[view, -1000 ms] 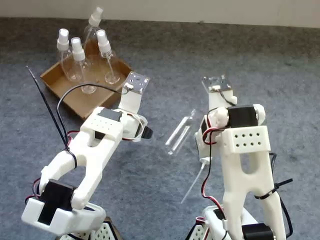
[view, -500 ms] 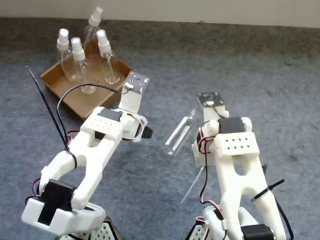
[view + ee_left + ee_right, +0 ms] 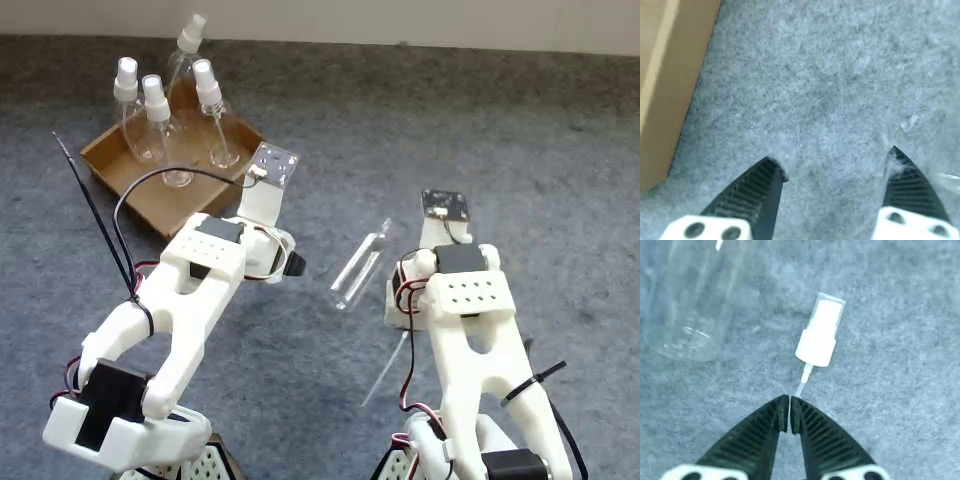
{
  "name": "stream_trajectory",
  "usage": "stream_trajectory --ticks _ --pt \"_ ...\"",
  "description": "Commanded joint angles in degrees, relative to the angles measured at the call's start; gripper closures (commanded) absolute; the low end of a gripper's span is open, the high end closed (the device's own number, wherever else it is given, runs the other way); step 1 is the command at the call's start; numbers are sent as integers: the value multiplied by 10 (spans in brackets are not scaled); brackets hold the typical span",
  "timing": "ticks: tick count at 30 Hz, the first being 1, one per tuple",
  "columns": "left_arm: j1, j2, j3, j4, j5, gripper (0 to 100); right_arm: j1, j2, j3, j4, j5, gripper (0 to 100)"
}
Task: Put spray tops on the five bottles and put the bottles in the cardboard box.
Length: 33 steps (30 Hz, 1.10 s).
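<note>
Grey, felt-like carpet (image 3: pixel 520 130) covers the whole work surface, its nap mottled lighter and darker; along the far edge runs a pale, plain strip (image 3: pixel 400 20), wall or board, cannot tell which; light is soft and even; shadows are faint.

R arm (image 3: pixel 462 295) lowered over spray top (image 3: pixel 820 332).

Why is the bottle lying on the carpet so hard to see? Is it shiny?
High view: the bottle is clear, so the grey carpet shows through and only thin pale edge lines mark it. Right wrist view: the same bottle shows a faint glinting ring, while the white spray top stands out plainly.
</note>
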Motion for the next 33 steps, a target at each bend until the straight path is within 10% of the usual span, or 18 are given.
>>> stream_trajectory --ticks 1,12,33 --pt "-3 -4 -4 -7 -5 726 17 -13 -26 -56 -13 988" --pt "0 -10 -13 -4 -93 729 134 -19 -26 -87 -14 988" --pt "109 1 -393 387 -93 730 212 -19 116 -289 -14 989"
